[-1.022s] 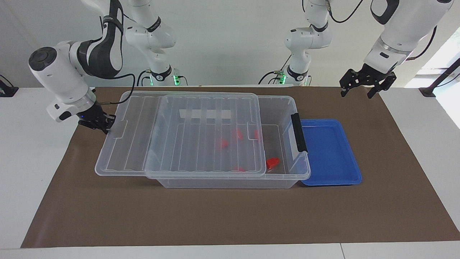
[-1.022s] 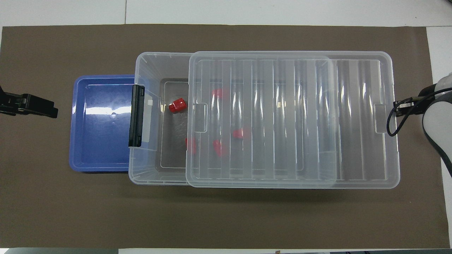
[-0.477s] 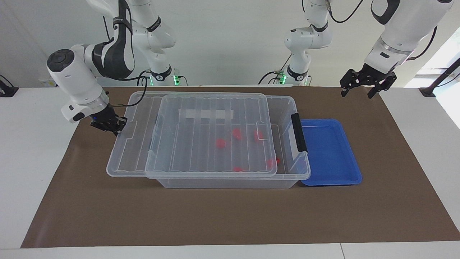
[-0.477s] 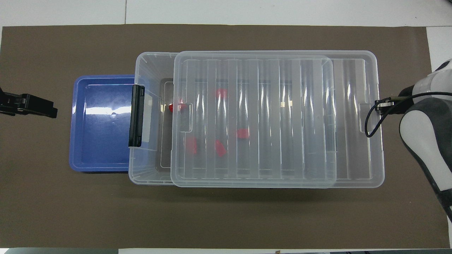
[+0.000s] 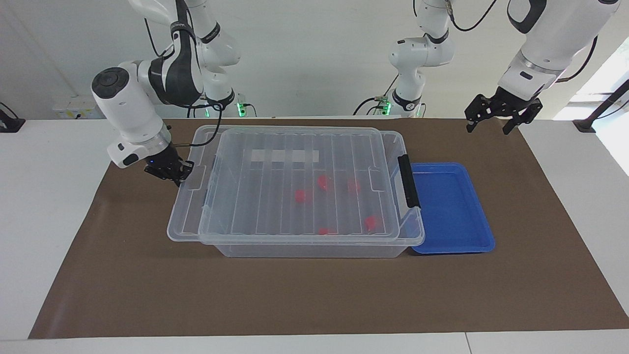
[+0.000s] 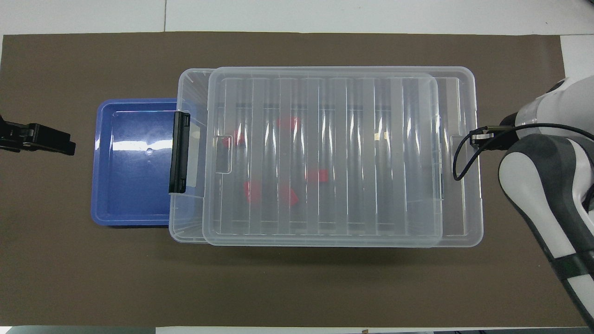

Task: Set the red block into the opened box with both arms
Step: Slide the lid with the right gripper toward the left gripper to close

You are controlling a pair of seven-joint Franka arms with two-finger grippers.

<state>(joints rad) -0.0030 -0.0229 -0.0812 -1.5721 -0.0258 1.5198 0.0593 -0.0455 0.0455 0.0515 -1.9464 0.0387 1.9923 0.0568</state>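
We see brown matting (image 5: 304,295) over a white table (image 5: 44,206) — the box (image 5: 314,248) on it, lid (image 5: 295,187) nearly covering the red blocks (image 5: 372,222) inside. Right gripper (image 5: 178,173) pinches the lid's edge; left gripper (image 5: 502,117) hangs spread, waiting, before a white wall (image 5: 314,59).

Both arms are built from white, rounded jointed segments separated by black bands. The right arm (image 5: 147,93) carries a large dark grey-black elbow shell and a round black cap on its wrist housing; a thin black cable loops along it to the wrist. The left arm (image 5: 540,44) has a silver ring above its wrist and black cables overhead. Each base (image 5: 221,103) shows a green indicator light. Both end in a black two-finger gripper.
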